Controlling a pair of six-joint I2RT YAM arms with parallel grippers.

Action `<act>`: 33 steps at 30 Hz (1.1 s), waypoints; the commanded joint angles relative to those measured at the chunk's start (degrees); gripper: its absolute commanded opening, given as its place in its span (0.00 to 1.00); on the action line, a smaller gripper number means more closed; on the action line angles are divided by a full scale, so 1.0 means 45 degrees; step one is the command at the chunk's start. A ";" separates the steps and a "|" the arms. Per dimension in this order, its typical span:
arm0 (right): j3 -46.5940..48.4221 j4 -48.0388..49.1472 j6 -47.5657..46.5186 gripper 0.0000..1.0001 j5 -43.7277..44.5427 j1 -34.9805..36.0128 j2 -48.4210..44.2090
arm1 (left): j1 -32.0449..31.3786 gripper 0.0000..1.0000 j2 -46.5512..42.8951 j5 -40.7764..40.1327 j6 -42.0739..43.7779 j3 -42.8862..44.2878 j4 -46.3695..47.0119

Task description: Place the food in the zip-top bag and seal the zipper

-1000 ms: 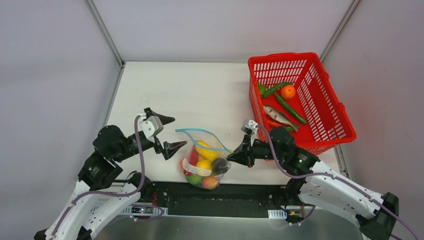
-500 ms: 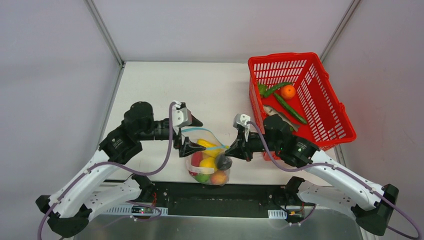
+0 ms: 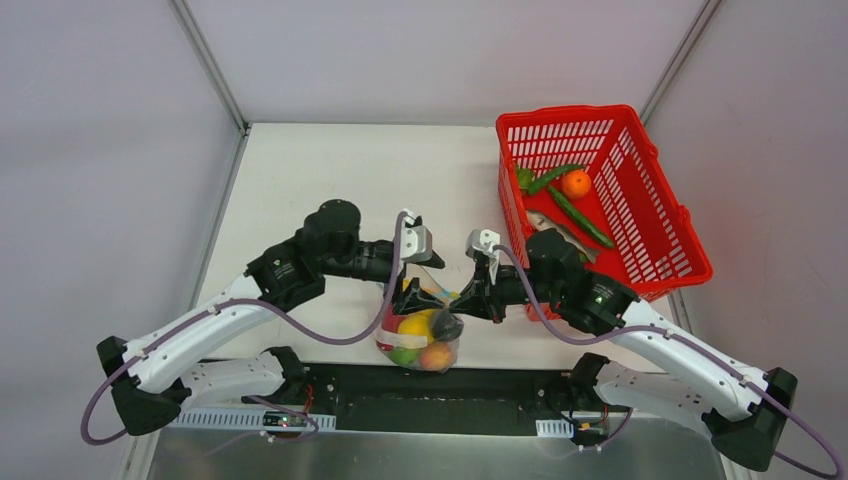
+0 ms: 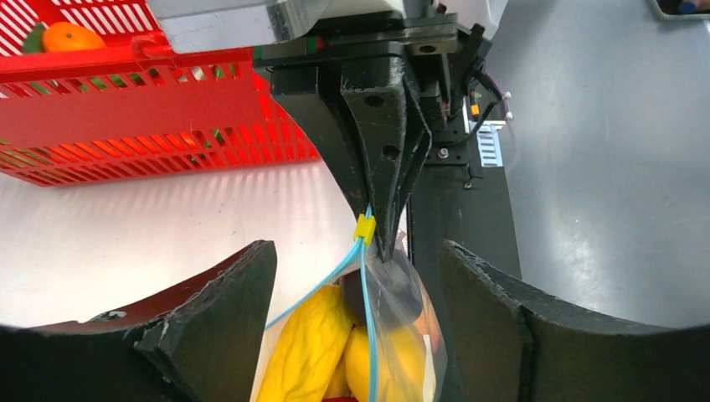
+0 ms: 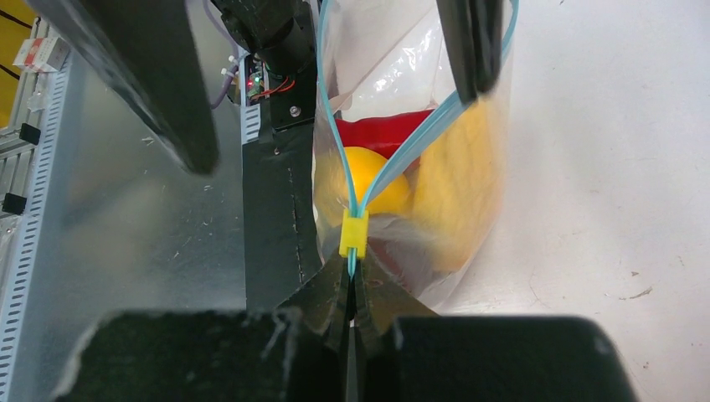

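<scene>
The zip-top bag (image 3: 420,335) hangs at the table's near edge, holding food: yellow pieces (image 4: 310,352), a red piece (image 5: 381,132), a dark purple ball (image 4: 389,289), and green and peach balls. My right gripper (image 5: 350,280) is shut on the end of the teal zipper (image 5: 335,142), just behind its yellow slider (image 5: 352,233). The two zipper strips spread apart beyond the slider, so the mouth is open. My left gripper (image 4: 356,310) is open. Its fingers (image 4: 209,318) straddle the bag's top without touching it. It shows in the top view (image 3: 412,285) facing my right gripper (image 3: 458,305).
A red mesh basket (image 3: 565,113) stands at the right with an orange ball (image 3: 576,184), green pods (image 3: 580,215) and a toy fish inside. It also shows in the left wrist view (image 4: 151,109). The black and metal base rail (image 3: 430,400) lies just below the bag.
My left arm has swung right, from beside the bag to over its mouth, with its jaws still open. My right gripper has kept its hold on the zipper end and drawn the bag slightly up.
</scene>
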 commanded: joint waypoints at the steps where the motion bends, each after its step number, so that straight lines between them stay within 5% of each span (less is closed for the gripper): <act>1: 0.0389 0.0981 0.0007 0.00 -0.0338 0.0060 -0.0326 | -0.0408 0.70 0.0686 -0.0570 0.0132 0.0475 0.0639; 15: 0.0078 0.1328 0.0107 0.00 -0.0066 0.0059 -0.0649 | -0.0664 0.35 0.1222 -0.0506 -0.0250 -0.0126 0.1633; 24: -0.0012 0.1376 0.0059 0.00 0.0245 0.0060 -0.0790 | -0.0652 0.35 0.1416 0.1023 0.0264 -0.0013 0.0903; 33: -0.0058 0.1476 0.0049 0.00 0.0270 0.0059 -0.0776 | -0.0658 0.21 0.1981 0.1454 0.0498 0.0476 0.0254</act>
